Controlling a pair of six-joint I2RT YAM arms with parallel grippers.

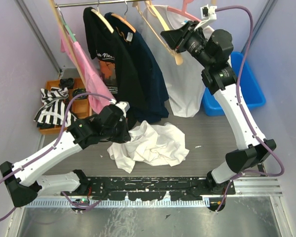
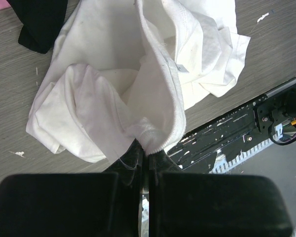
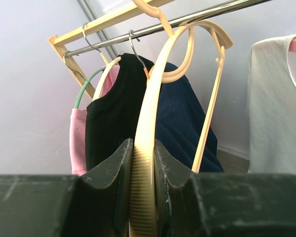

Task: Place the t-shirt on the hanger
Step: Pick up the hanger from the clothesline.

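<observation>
The white t-shirt (image 1: pixel 158 145) lies crumpled on the grey table in front of the arm bases. My left gripper (image 1: pixel 124 132) is shut on its ribbed collar edge, and in the left wrist view the t-shirt (image 2: pixel 113 89) spreads away from the closed left gripper (image 2: pixel 148 150). Up at the rail, my right gripper (image 1: pixel 171 40) is shut on one arm of the pale cream hanger (image 1: pixel 158 19). In the right wrist view the hanger (image 3: pixel 153 94) rises from between the pads of the right gripper (image 3: pixel 143 148), with its hook over the metal rail (image 3: pixel 202 15).
On the rail hang a pink garment (image 1: pixel 84 64), a black printed shirt (image 1: pixel 106 49), a navy shirt (image 1: pixel 148 74) and a white shirt on a pink hanger (image 1: pixel 187 89). A blue bin (image 1: pixel 246 84) stands back right. An orange tray (image 1: pixel 52 129) with striped cloth sits left.
</observation>
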